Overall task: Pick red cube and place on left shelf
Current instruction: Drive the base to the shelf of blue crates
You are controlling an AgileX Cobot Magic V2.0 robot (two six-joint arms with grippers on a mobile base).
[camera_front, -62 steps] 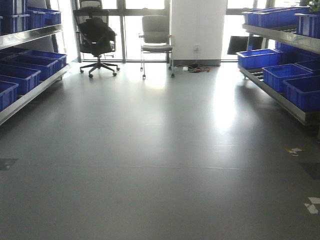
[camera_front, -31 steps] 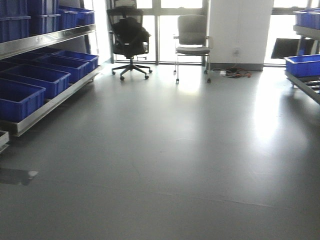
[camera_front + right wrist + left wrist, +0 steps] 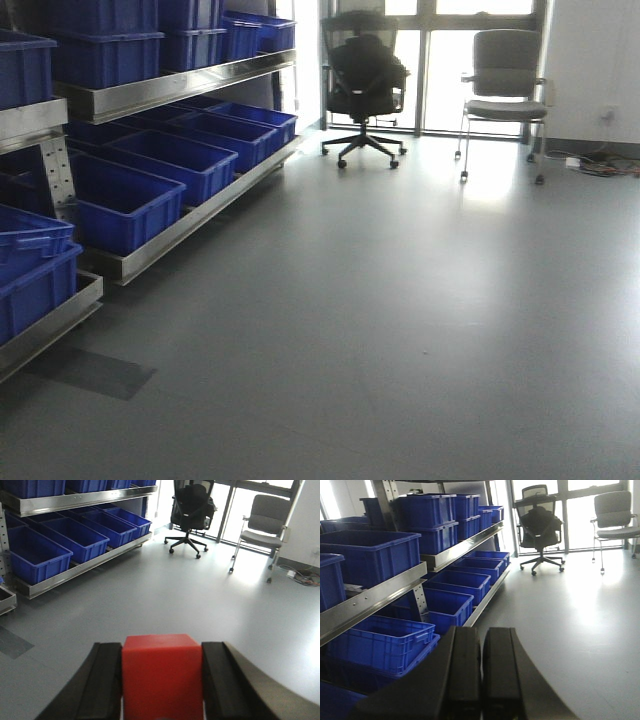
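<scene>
1. The right gripper (image 3: 161, 677) is clamped on the red cube (image 3: 161, 667). A black finger (image 3: 106, 680) presses each side face, and the cube sits square between them with its top face level.
2. The cube hangs above the grey floor (image 3: 165, 595) and touches nothing but those two fingers.
3. Ahead and off to the left of this gripper stands the left shelf (image 3: 80, 500), well apart from the cube. Its steel rails run away toward the windows.
4. Blue crates (image 3: 37, 555) sit in a row on the shelf's lower tier, open tops up, with more crates on the tier above.
5. Over to the left gripper (image 3: 481, 672): its two dark fingers are pressed together with only a thin seam between them. It holds nothing.
6. The shelf runs close along this gripper's left side. A riveted steel rail (image 3: 370, 602) slants past above a crate that sits just left of the fingers.
7. Far ahead of both grippers, a black office chair (image 3: 190, 510) and a grey chair (image 3: 262, 522) stand side by side.
8. Cables (image 3: 305, 577) lie on the floor to the right of the grey chair.
</scene>
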